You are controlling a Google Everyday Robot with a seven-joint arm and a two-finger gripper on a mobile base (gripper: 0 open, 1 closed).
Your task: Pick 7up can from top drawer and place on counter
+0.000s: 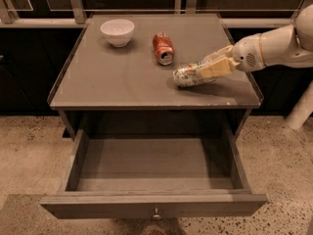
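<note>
Camera view, sole entry. We list the counter (122, 80), flat and grey, bearing a white bowl (117, 32) at its far left and a red-orange can (163, 48) lying on its side near the far middle. We list the 7up can (185, 75), tipped to horizontal over the counter's right part, just beside the red-orange can but apart from it; we cannot tell whether it touches the surface or hangs just above it. We list the pincer (204, 70), reaching in from the right on a white arm (274, 45), its tan fingers (217, 67) opening along the 7up can's sides, releasing it. We list the top drawer (154, 205), pulled fully out below, its floor bare, a small knob (156, 213) at the front centre. Handling note, by our judgement: the can is light, thin-walled, smooth and apt to roll once let go on its side; a hold across the mid-body suits it, with modest squeeze to avoid denting.
</note>
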